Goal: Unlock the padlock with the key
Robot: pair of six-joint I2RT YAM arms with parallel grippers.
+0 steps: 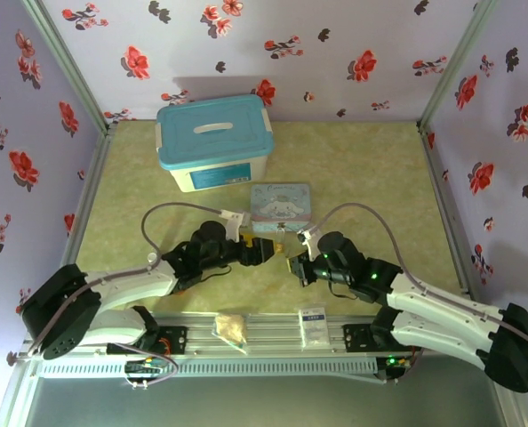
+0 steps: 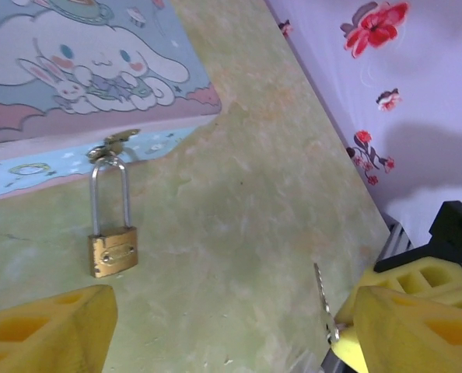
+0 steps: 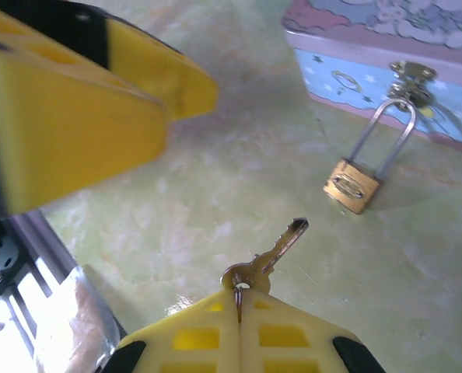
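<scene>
The small brass padlock (image 2: 112, 250) hangs by its thin silver shackle from the hasp of the pale blue cartoon tin (image 2: 83, 62) and rests on the green mat. It also shows in the right wrist view as the padlock (image 3: 354, 185) below the tin (image 3: 386, 54). My right gripper (image 3: 239, 299) is shut on the head of the key (image 3: 278, 252), whose blade points toward the padlock from a short way off. My left gripper (image 2: 223, 334) is open, nothing between its yellow fingers (image 2: 48, 330), with the padlock just beyond its left finger. The key (image 2: 322, 299) sticks up at its right side.
A white storage box with a teal lid (image 1: 213, 142) stands behind the tin (image 1: 280, 206). A white sachet (image 1: 314, 322) and a wrapped snack (image 1: 231, 327) lie on the front rail. Floral walls close in three sides. Both grippers, left (image 1: 266, 252) and right (image 1: 297, 267), sit close together.
</scene>
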